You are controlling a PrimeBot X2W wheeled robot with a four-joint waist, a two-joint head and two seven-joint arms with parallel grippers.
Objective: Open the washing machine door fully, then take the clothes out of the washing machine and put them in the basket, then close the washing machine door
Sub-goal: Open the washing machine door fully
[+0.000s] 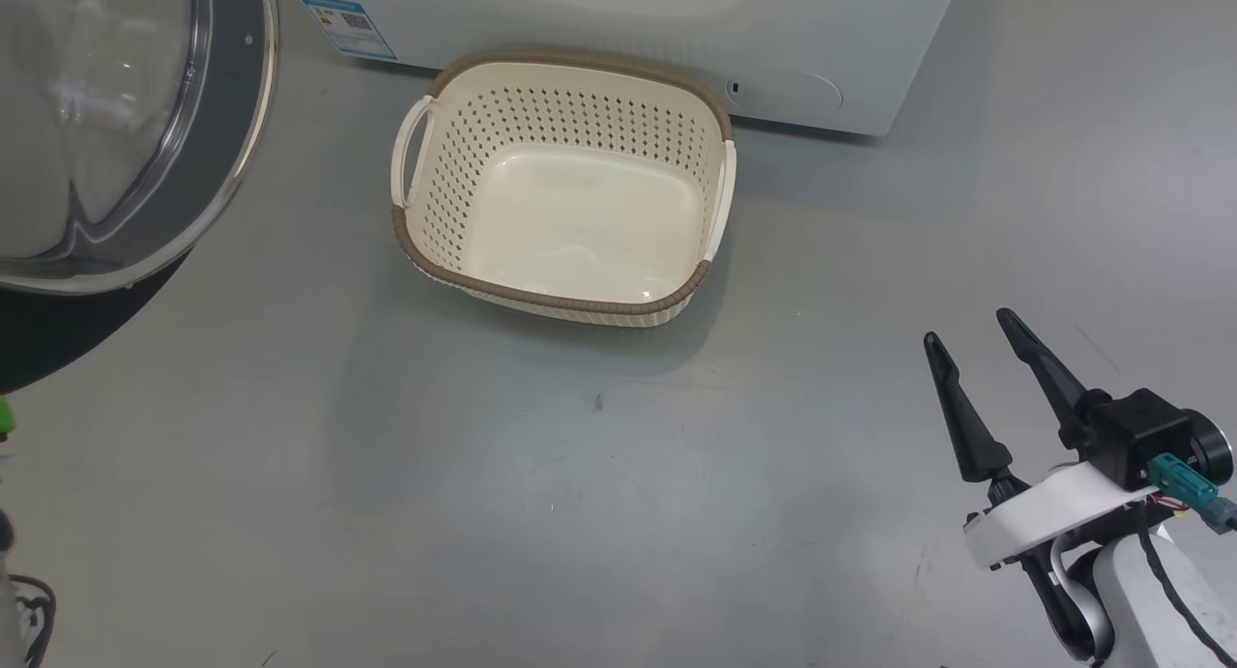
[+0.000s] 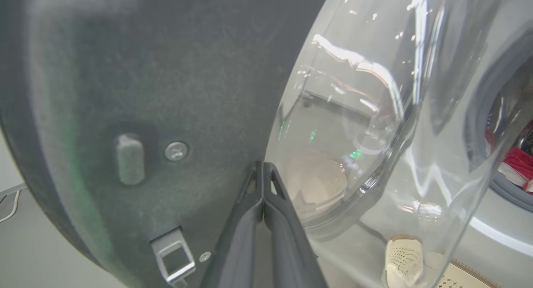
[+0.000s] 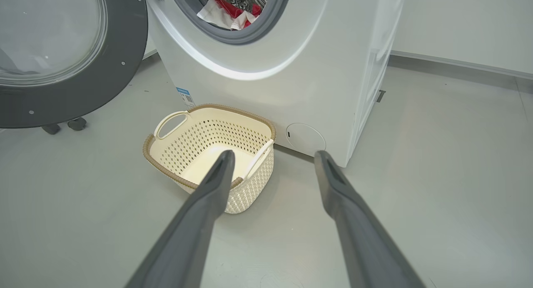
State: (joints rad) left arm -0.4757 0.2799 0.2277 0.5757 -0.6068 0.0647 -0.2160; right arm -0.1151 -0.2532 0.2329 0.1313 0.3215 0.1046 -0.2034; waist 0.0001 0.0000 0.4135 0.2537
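Observation:
The washing machine door (image 1: 222, 117) stands swung open at the upper left, its glass bowl facing me. My left gripper (image 2: 263, 165) is shut on nothing, its tips close against the door's inner face (image 2: 125, 71) where the dark rim meets the glass; whether they touch I cannot tell. The cream basket (image 1: 551, 303) sits empty on the floor before the washing machine (image 1: 850, 59). My right gripper (image 1: 968, 328) hangs open and empty at the lower right, well short of the basket (image 3: 216, 133). Red and white clothes (image 3: 229, 13) lie in the drum of the washing machine (image 3: 291, 92).
Grey floor spreads all round the basket. A blue label (image 1: 346, 22) and a round cover (image 3: 306, 138) mark the machine's lower front. Two small dark wheels (image 3: 62, 125) stand under the open door (image 3: 125, 71). A wall with skirting (image 3: 458, 63) runs behind on the right.

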